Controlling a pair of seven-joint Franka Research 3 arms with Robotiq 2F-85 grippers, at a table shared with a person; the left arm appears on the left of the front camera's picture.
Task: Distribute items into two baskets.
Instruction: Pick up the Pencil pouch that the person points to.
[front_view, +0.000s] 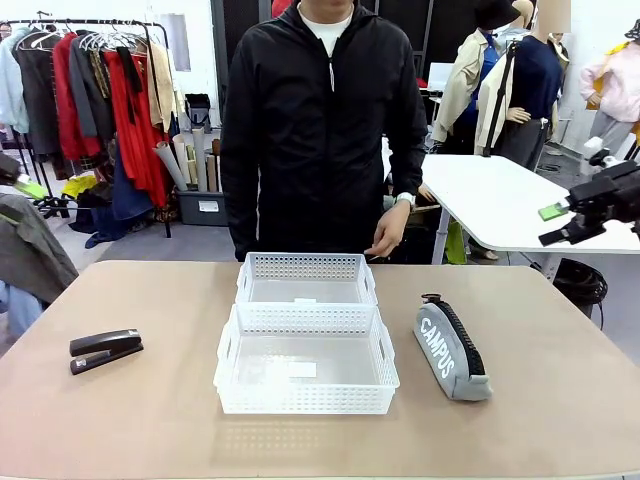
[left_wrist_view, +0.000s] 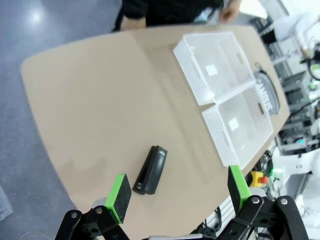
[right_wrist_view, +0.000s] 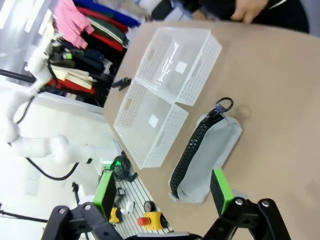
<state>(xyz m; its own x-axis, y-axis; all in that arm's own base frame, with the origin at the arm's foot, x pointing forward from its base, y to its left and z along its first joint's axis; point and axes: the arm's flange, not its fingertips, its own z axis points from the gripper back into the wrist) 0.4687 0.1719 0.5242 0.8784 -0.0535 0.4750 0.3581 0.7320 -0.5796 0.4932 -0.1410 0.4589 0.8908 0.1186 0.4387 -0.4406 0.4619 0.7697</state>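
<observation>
Left gripper (left_wrist_view: 179, 192) is recorded with jaws spread wide and nothing gripped, raised well above the table (left_wrist_view: 90, 100). Right gripper (right_wrist_view: 163, 191) is likewise spread and grips nothing, held high at the right side. The stapler (front_view: 105, 350) is found closed and flat on the table's left part, well apart from the baskets. The near basket (front_view: 305, 400) is set at the middle. The pouch (front_view: 450, 350) is laid just to its right, not touching, lettering turned toward the basket, zip on the outer side. The far basket (front_view: 305, 267) is placed directly behind, the long walls touching. Beyond the far edge a person's hand (front_view: 388, 230) is seen hanging loosely curled.
</observation>
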